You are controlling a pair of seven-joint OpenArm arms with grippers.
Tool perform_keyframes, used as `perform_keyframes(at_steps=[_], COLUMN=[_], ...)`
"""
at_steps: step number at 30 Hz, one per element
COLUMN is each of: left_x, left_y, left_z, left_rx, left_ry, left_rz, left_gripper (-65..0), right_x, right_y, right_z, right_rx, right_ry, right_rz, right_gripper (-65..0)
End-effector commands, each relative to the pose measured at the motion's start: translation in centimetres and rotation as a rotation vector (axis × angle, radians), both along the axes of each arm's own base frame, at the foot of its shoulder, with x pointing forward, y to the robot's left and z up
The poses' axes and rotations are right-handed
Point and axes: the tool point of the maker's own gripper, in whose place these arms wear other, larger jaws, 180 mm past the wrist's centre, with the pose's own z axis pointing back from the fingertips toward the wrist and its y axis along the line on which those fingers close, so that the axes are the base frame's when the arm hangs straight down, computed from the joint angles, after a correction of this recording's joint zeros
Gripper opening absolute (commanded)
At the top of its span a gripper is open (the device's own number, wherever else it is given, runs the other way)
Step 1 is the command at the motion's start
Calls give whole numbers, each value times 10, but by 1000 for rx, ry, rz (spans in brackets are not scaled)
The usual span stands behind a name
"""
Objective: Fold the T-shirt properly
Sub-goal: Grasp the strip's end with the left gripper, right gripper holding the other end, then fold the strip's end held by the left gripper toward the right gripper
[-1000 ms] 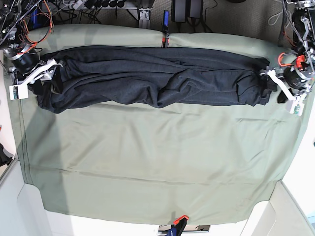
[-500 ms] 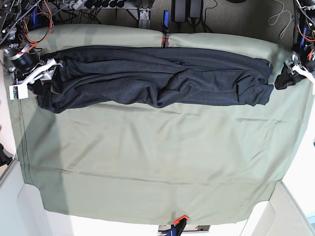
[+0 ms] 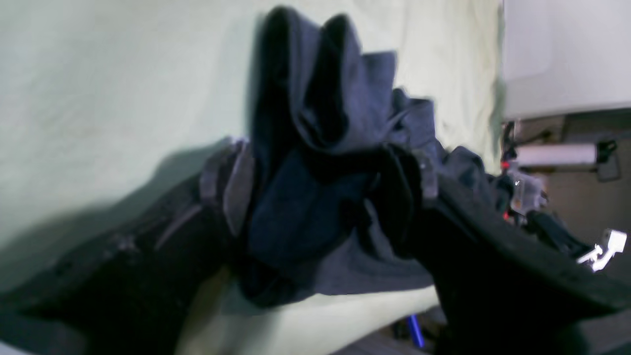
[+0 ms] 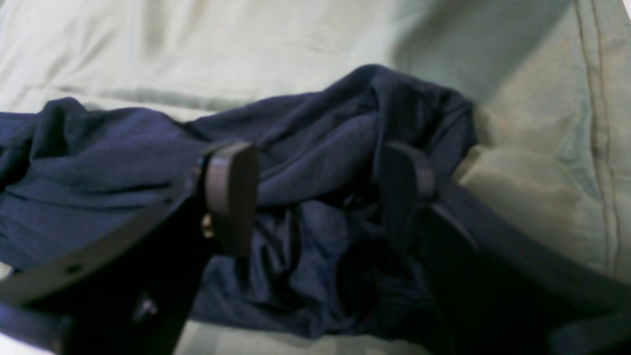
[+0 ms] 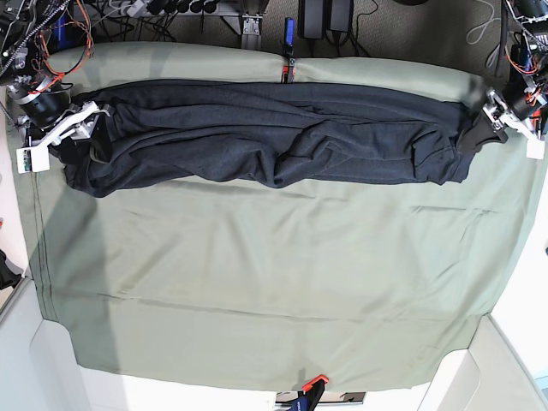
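Observation:
The dark navy T-shirt (image 5: 265, 133) lies bunched in a long wrinkled band across the far part of the sage-green cloth (image 5: 274, 282). My left gripper (image 5: 477, 133) is at the band's right end. In the left wrist view the gripper (image 3: 328, 180) is part open above a thick bunch of the T-shirt (image 3: 320, 113), which shows between the fingers (image 3: 236, 187). My right gripper (image 5: 79, 137) is at the band's left end. In the right wrist view the gripper (image 4: 318, 195) is open above folds of the T-shirt (image 4: 315, 143).
The green cloth covers the whole table and hangs over its edges. A clamp (image 5: 288, 68) pins it at the back and an orange-black clamp (image 5: 308, 390) at the front. Cables and electronics (image 5: 171, 13) lie behind the table. White table corners (image 5: 51, 368) show at the front.
My left gripper moved right and toward the back; the shirt's right end stayed in place. My right gripper stayed at the left end.

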Motion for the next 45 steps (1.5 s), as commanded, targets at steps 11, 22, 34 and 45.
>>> perform_keyframes(at_steps=[11,22,34,45], left_x=[4,10,57,102], left_y=[-19,-43,24,55], left_z=[8,-17,52,96], left_rx=[-11,163,489,838], left_ry=[0,46,-136,-259], left_rz=[-109,-239,-121,-105], left_gripper=[-224,-257,-650,-650], right_x=[6,6,7,8], right_y=[0,1,1,1], right_z=[12,13,13,16], right_rx=[7,11,11,14], right_ry=[-45,-47,-50,-65], right_rz=[7,7,6,3], right_gripper=[-264,-264,-264,-264])
